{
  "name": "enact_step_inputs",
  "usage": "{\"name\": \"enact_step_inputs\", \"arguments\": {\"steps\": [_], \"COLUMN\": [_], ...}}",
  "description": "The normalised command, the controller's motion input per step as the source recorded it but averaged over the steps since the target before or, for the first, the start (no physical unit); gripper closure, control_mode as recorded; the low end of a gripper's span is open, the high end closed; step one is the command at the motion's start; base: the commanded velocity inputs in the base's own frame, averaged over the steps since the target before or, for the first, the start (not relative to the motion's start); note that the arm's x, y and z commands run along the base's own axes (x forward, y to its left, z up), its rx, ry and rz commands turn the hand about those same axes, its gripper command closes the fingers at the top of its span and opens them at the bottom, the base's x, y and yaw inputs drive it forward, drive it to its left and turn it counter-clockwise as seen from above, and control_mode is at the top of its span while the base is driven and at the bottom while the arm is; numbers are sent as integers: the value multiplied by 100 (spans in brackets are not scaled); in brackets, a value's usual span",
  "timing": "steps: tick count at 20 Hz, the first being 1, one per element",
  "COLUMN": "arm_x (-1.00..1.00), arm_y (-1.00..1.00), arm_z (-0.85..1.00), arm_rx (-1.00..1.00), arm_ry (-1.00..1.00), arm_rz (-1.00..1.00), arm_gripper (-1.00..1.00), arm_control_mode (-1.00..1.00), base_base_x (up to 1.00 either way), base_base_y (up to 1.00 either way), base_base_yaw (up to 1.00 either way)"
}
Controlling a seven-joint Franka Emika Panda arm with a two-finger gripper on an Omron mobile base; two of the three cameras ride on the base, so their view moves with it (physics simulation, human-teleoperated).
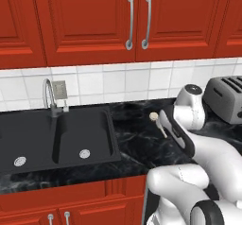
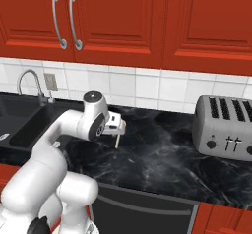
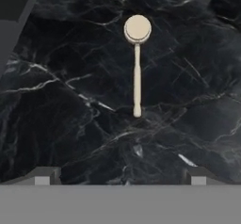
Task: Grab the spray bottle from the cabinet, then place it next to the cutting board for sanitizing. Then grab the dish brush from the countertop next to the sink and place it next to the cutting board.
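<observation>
Dish brush (image 3: 137,68) step in hand: gripper (image 3: 120,175) hovered above, jaws wide apart, empty. Brush lay flat on countertop (image 3: 70,124) ahead, sink (image 1: 56,136) to the left. Next move likely: descend, straddle handle, clamp.

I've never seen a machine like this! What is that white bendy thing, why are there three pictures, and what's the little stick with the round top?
The white bendy thing is a robot arm in a pretend kitchen. Two pictures come from cameras behind it, one on each side. The third comes from a camera on its hand, looking down. Its gripper is open and holds nothing. The stick is a dish brush, lying on the black countertop beside the sink. A toaster stands there too, under closed red cabinets.
</observation>
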Motion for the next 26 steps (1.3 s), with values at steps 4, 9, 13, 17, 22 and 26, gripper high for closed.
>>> {"name": "enact_step_inputs", "arguments": {"steps": [4,9,13,17,22,26], "arm_x": [30,36,38,38,36,36], "arm_y": [0,0,0,0,-3,-3], "arm_z": [-10,-14,-18,-18,-20,-14], "arm_rx": [0,0,0,0,0,0], "arm_ry": [0,0,0,0,0,0], "arm_rz": [0,0,0,0,0,0], "arm_gripper": [-100,-100,-100,-100,-100,-100], "arm_control_mode": [-100,-100,-100,-100,-100,-100], "base_base_x": [0,0,0,0,0,0], "base_base_y": [0,0,0,0,0,0], "base_base_yaw": [0,0,0,0,0,0]}}
